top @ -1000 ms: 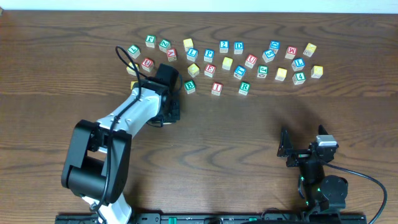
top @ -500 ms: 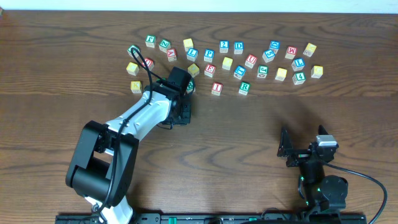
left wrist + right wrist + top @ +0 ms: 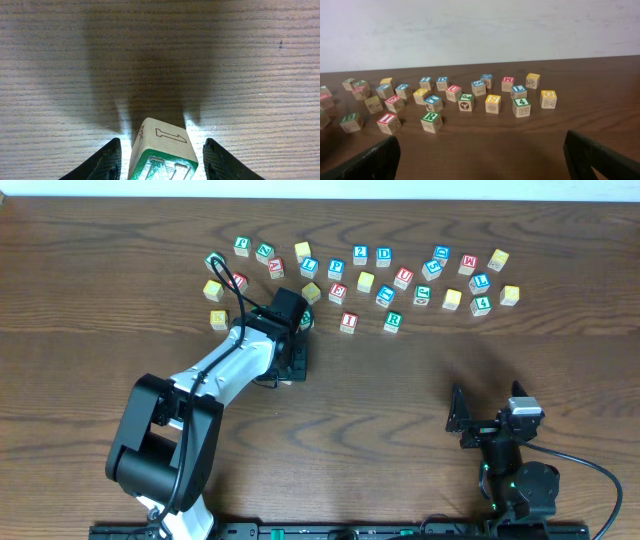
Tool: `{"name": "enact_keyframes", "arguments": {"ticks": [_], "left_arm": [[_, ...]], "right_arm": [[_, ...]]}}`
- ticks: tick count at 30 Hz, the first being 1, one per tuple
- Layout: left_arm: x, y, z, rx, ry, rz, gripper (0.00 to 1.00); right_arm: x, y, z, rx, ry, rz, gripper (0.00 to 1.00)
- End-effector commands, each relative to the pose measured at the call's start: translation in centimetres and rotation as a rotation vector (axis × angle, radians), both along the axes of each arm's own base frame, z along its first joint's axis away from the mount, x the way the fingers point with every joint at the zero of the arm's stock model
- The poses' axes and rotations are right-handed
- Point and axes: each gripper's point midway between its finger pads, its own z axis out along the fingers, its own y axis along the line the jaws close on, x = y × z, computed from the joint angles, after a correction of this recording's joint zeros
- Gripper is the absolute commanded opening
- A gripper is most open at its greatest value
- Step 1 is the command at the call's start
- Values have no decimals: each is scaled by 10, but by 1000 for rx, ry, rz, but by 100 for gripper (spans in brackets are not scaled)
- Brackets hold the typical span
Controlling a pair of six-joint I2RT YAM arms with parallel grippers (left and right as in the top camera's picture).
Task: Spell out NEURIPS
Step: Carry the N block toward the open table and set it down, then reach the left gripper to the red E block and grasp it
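Overhead view: no word row is laid out anywhere on the table (image 3: 400, 430). The lettered blocks lie in a loose band of cubes (image 3: 430, 275) along the far side, among them the red I cube (image 3: 348, 322) and the green R cube (image 3: 392, 321), both untouched. The left arm (image 3: 215, 370) reaches diagonally from its base at the near left. The left gripper (image 3: 294, 363) is over bare wood just in front of the band and hides whatever lies beneath it. The right arm (image 3: 515, 470) sits folded at the near right, well apart from every cube. Left wrist view: a green-framed cube (image 3: 161, 150) stands between the fingers (image 3: 107, 162), showing an outlined 1 on one plain face. The letter on the green face is cropped, but its strokes are consistent with N. A lit gap shows on each side of the cube, so the jaws bracket it partly open without clamping. The cube's underside is out of frame, so contact with the table cannot be confirmed. Judgement: the first letter is at its placing spot and the other six are not yet fetched. Right wrist view: the right gripper (image 3: 482, 157) is spread wide and empty, and faces the band, where the yellow S cube (image 3: 492, 103) and red U cube (image 3: 453, 92) are readable.
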Motion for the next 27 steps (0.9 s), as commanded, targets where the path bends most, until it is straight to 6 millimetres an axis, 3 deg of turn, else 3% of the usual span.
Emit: {"name": "enact_keyframes", "arguments": {"ticks": [1,5,9,16,27], "left_arm": [[-4,4,-5,13,25,5,52],[13,6,17,7,-14,12,52],[48,12,61,-7,-99,-23,66],[90,14,133,-25,-240,-67,66],[138,-1,237,-42,-520,-200,68]], "right_arm": [[0,1,-1,-8,2,8,99],[0,1,-1,-7,2,8,99],[0,1,-1,-8,2,8,99],[0,1,-1,-8,2,8,99],[0,1,-1,-8,2,8,99]]}}
